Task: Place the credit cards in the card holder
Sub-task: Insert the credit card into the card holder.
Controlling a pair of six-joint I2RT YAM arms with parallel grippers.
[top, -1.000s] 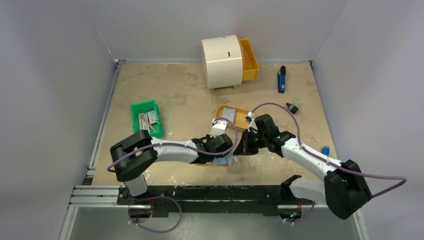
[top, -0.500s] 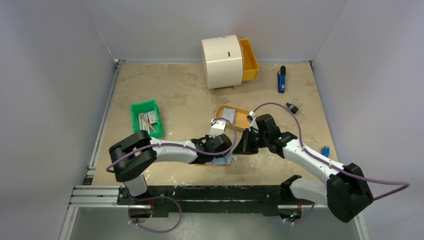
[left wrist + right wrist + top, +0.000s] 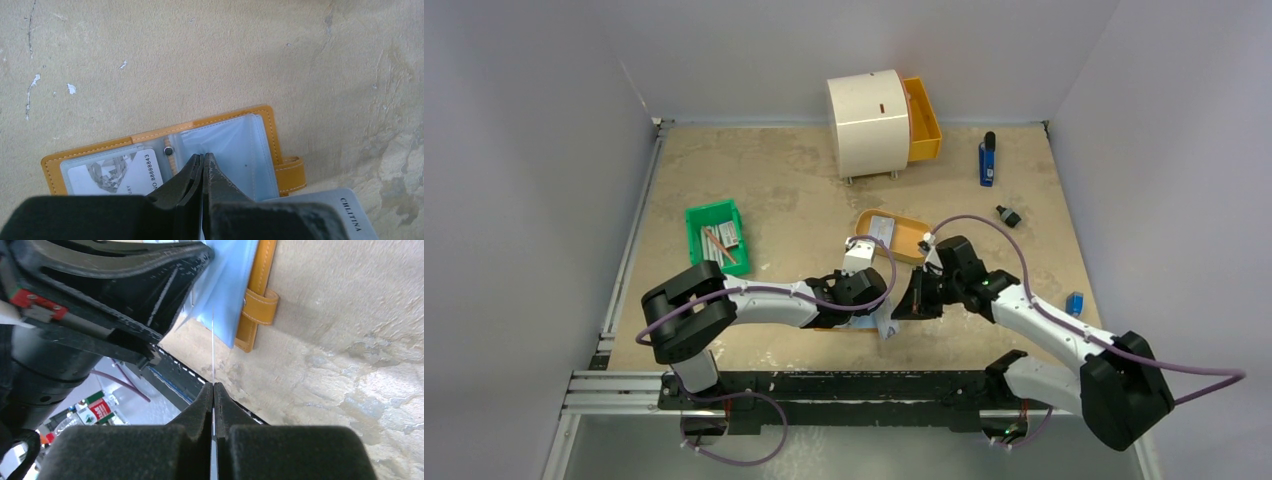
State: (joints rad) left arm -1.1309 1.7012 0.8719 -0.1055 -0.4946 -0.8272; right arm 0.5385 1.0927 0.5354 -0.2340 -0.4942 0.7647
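Observation:
The tan card holder (image 3: 265,120) lies open on the table, and a white printed credit card (image 3: 125,172) sits in its left pocket. My left gripper (image 3: 204,156) is shut on the clear plastic sleeve (image 3: 235,150) of the right pocket. In the right wrist view that sleeve (image 3: 225,290) stands lifted off the holder's strap (image 3: 260,305). My right gripper (image 3: 213,385) is shut on another credit card (image 3: 213,340), seen edge-on as a thin line pointing at the sleeve. That grey card (image 3: 345,215) is just right of the holder's strap. From above, both grippers meet at the holder (image 3: 829,328).
An orange tray (image 3: 909,240) behind the grippers holds another card (image 3: 881,228). A green bin (image 3: 717,237) of sticks is at the left. A white round drawer unit (image 3: 869,125) with an orange drawer stands at the back. A blue tool (image 3: 987,160) and small bits lie at the right.
My right gripper has drawn toward the near edge with the card, which now tilts beside the holder. The left gripper has stayed on the sleeve.

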